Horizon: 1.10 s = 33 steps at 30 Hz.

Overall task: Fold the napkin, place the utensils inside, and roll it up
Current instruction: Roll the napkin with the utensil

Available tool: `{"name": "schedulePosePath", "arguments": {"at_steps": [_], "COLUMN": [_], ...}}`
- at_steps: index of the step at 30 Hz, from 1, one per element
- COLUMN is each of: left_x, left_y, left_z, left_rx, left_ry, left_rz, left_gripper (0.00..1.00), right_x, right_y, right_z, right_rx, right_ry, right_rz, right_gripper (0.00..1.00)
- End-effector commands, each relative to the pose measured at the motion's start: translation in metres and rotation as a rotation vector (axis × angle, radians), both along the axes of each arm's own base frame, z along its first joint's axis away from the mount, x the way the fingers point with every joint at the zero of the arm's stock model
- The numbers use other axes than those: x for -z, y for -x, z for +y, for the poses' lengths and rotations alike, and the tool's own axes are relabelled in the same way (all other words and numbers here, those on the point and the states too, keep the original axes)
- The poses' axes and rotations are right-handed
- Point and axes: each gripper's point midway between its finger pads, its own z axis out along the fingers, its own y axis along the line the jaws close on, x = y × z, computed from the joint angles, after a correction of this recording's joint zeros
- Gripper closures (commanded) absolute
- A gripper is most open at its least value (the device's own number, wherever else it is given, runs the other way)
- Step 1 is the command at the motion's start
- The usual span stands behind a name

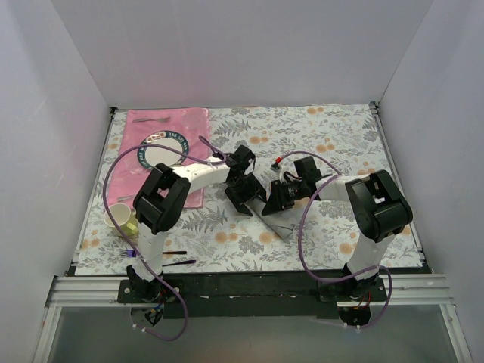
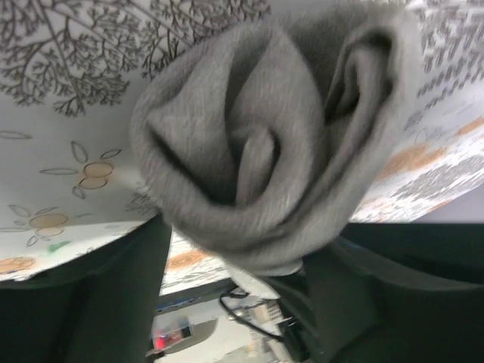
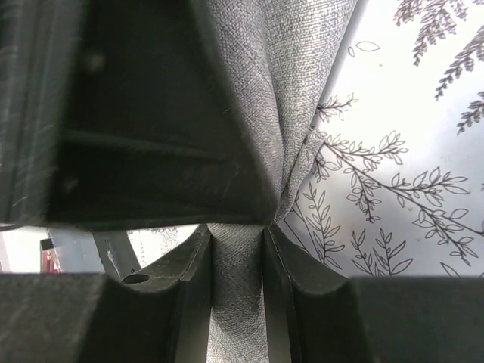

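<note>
The grey napkin (image 1: 278, 224) lies bunched on the floral tablecloth at the middle, between both arms. In the left wrist view it is a thick, loosely rolled bundle (image 2: 257, 144) seen end-on. My left gripper (image 1: 243, 198) (image 2: 242, 253) has its lower part between its still open dark fingers (image 2: 113, 302). My right gripper (image 1: 266, 206) (image 3: 237, 249) is shut on a narrow fold of the napkin (image 3: 238, 302), right next to the left gripper's dark body (image 3: 136, 113). The orange-tan wooden utensil is not visible; it is hidden or out of view.
A pink placemat (image 1: 185, 125) with a round plate (image 1: 160, 155) lies at the back left. A cup (image 1: 119, 215) stands at the left edge. A purple-handled fork (image 1: 126, 253) and a thin black utensil (image 1: 180, 262) lie near the front left. White walls enclose the table.
</note>
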Motion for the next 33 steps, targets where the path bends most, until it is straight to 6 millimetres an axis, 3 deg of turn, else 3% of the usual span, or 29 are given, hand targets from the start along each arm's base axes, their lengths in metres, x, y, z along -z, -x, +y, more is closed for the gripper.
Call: {"name": "schedulePosePath", "arguments": {"at_steps": [1,3,6,12,13,17,24,33], "left_x": [0.006,0.009,0.009,0.000,-0.002,-0.009,-0.020,-0.025], "left_y": [-0.014,-0.017,-0.018,-0.014,-0.015,-0.016,-0.018,-0.016], "left_z": [-0.003,-0.001,-0.001,-0.004,-0.003,-0.001,-0.002,-0.004], "left_rx": [-0.013,-0.009,0.003,0.017,0.017,0.011,0.001,-0.008], "left_ry": [-0.031,-0.050,-0.055,-0.017,-0.012,0.018,0.065,0.094], "left_rz": [-0.020,-0.032,-0.034,-0.026,-0.024,-0.013,0.011,0.028], "left_gripper": [0.46,0.58,0.67,0.70,0.70,0.71,0.73,0.75], "right_x": [0.010,0.010,0.001,-0.033,-0.047,-0.067,-0.056,-0.026], "right_y": [0.016,0.015,0.005,-0.013,-0.015,-0.015,-0.005,-0.009], "right_z": [-0.010,-0.016,-0.021,-0.033,-0.031,-0.021,-0.003,0.013], "right_rx": [-0.022,-0.013,0.001,0.050,0.058,0.078,0.058,0.020], "right_ry": [0.054,0.100,0.164,0.435,0.449,0.556,0.698,0.768], "right_rz": [0.054,0.041,-0.035,-0.339,-0.412,-0.653,-0.787,-0.776], "right_gripper": [0.64,0.57,0.47,0.31,0.30,0.25,0.21,0.23]}}
